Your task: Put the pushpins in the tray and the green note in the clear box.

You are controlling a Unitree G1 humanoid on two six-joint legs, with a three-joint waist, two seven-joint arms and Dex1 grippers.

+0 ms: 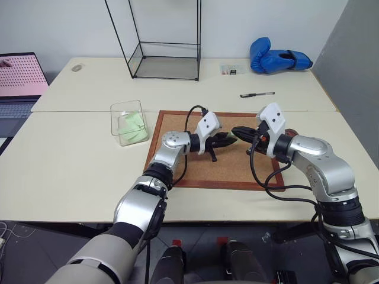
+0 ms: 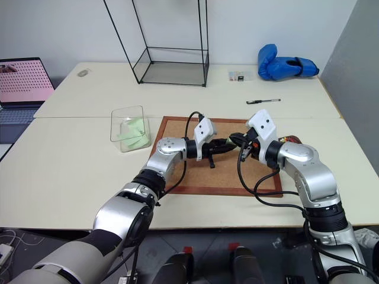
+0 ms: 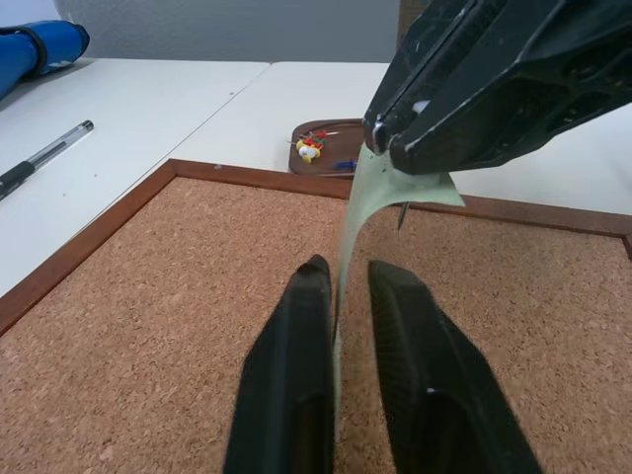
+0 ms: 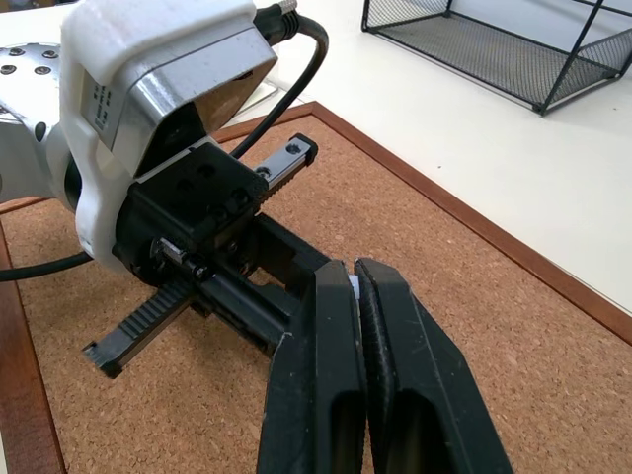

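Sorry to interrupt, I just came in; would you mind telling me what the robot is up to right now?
Both grippers meet above the corkboard, with one green note between them. The right gripper is shut on one end and the left gripper is closing on the other, so it looks like a hand-over. The clear box to the robot's left already holds green paper, and the tray past the board's edge holds coloured pushpins. A pen lies on the table.

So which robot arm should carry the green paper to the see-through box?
Probably the left. The right gripper holds the green note over the corkboard now and the left gripper is closing on it, but the clear box sits on the robot's left, nearer the left gripper than the right gripper.
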